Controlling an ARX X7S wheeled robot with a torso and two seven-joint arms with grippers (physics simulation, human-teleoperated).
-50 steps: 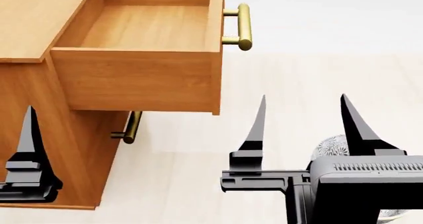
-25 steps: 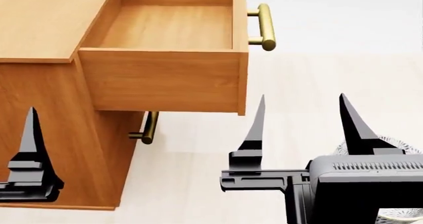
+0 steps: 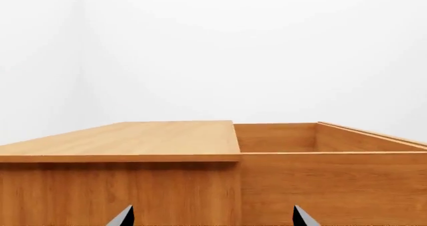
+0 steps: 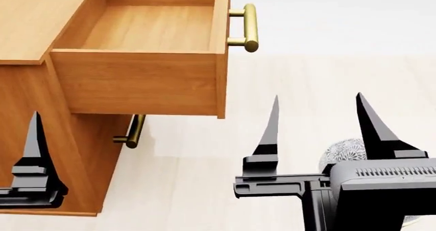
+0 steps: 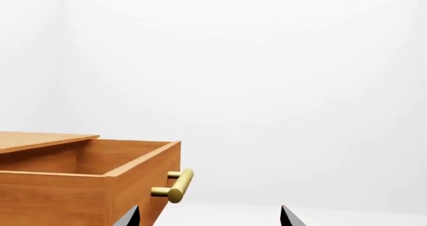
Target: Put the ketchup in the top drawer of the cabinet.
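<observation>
Progress check: the top drawer (image 4: 146,80) is already pulled out of the cabinet (image 4: 30,21), hanging open toward the right with its brass handle (image 4: 248,27) sticking out on the far right side. So the opening part looks done. What's left is basically everything involving the ketchup, which I can't find in any view. No red can anywhere, so I'd guess it hasn't been grabbed yet, but honestly I can't tell where it is.

Inside of the drawer is just bare wood as far as the head view shows; the right wrist view and left wrist view see only its walls from low down, so they don't add much. The lower drawer (image 4: 122,134) is shut, with its own handle (image 4: 132,131) peeking out under the open one.

Right end effector (image 4: 317,123) sits near and to the right of the cabinet, over pale floor, fingers spread wide with nothing between them. Just behind it there's some whitish speckled round thing (image 4: 344,152), mostly hidden, no idea what it is. Left end effector (image 4: 34,154) is at the near left in front of the cabinet's side; only one finger shows there, but the left wrist view shows two tips well apart, so it's spread and empty too.
</observation>
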